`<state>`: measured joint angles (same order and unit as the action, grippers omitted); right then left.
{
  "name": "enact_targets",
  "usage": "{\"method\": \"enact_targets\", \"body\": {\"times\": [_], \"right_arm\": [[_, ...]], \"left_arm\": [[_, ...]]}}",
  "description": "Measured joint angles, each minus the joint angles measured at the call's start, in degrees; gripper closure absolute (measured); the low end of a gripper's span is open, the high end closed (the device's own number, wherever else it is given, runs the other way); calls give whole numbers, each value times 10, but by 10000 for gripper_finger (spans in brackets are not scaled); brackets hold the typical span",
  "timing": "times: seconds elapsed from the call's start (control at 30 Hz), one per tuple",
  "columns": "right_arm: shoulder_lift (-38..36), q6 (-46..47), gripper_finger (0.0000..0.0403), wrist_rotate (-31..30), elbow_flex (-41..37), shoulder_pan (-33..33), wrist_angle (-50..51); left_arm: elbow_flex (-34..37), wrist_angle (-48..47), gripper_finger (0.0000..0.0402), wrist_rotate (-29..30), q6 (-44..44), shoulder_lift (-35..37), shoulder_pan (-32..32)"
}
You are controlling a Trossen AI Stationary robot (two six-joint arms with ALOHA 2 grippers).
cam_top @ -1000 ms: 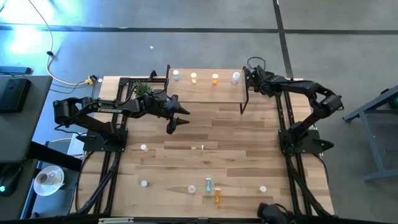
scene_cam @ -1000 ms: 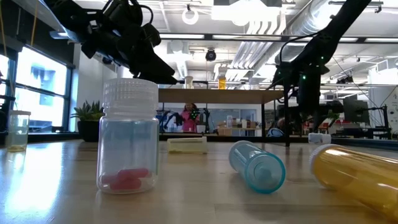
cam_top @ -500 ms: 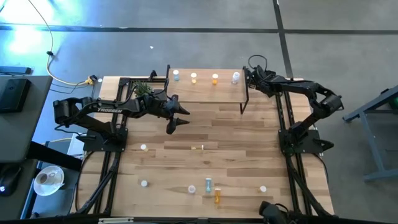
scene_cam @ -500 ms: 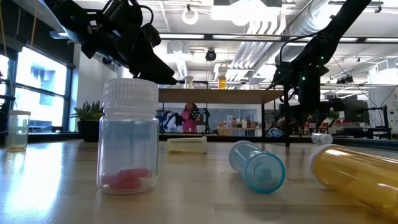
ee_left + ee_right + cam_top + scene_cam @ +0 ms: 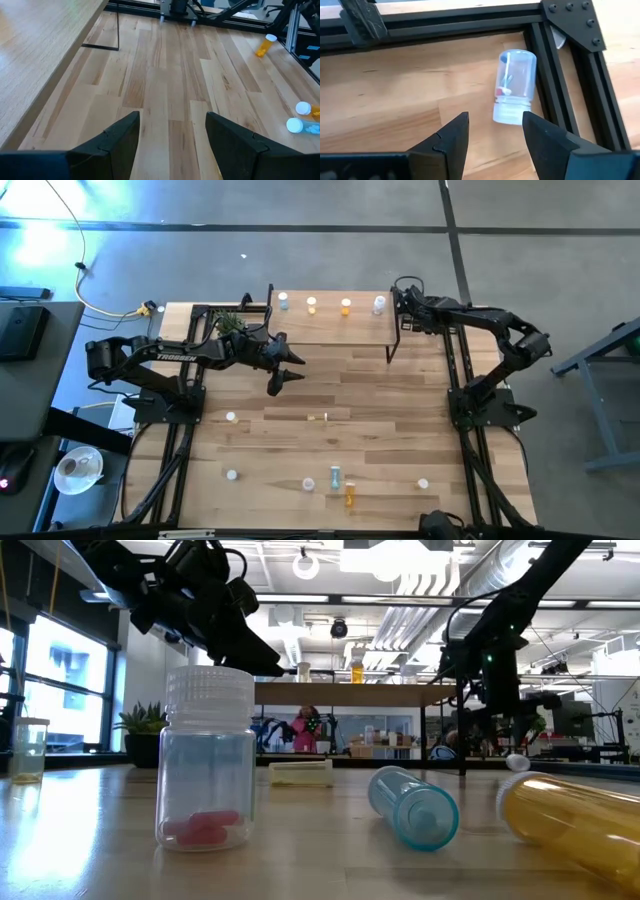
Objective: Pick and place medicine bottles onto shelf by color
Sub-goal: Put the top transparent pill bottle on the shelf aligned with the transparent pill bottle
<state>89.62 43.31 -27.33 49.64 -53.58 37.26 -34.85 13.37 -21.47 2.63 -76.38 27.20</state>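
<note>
Four medicine bottles (image 5: 312, 305) stand in a row on the shelf (image 5: 330, 330) at the table's far side. Several more lie or stand on the near half of the table (image 5: 336, 477), among them a clear one with red pills (image 5: 208, 760). A clear bottle (image 5: 515, 85) lies on its side by the black frame rail at the far right corner. My right gripper (image 5: 494, 125) hangs open above it, with the bottle's white cap (image 5: 507, 112) below and between its fingertips, which are not touching it. My left gripper (image 5: 283, 380) stands open over bare table in front of the shelf.
A small potted plant (image 5: 228, 323) stands left of the shelf. Black frame rails (image 5: 570, 90) run along the table's right edge, close to the clear bottle. The shelf's black leg (image 5: 390, 345) stands near my right gripper. Bare wood (image 5: 165, 90) lies ahead of the left gripper.
My right gripper has turned a little at the wrist and tipped further down over the table's far right corner, and has stayed open. The clear bottle by the frame rail has turned; the other bottles have not moved.
</note>
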Motion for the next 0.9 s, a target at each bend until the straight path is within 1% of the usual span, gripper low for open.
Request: {"method": "enact_targets", "body": {"times": [0.17, 0.3, 0.57, 0.9], "right_arm": [[0, 4, 226, 4, 2, 0, 4], [0, 39, 226, 4, 2, 0, 4], [0, 71, 226, 4, 2, 4, 15], [9, 79, 226, -3, 2, 12, 31]], "left_arm": [[0, 0, 186, 0, 0, 0, 0], [0, 4, 186, 0, -1, 0, 0], [0, 1, 186, 1, 1, 0, -3], [0, -3, 186, 0, 8, 0, -23]]}}
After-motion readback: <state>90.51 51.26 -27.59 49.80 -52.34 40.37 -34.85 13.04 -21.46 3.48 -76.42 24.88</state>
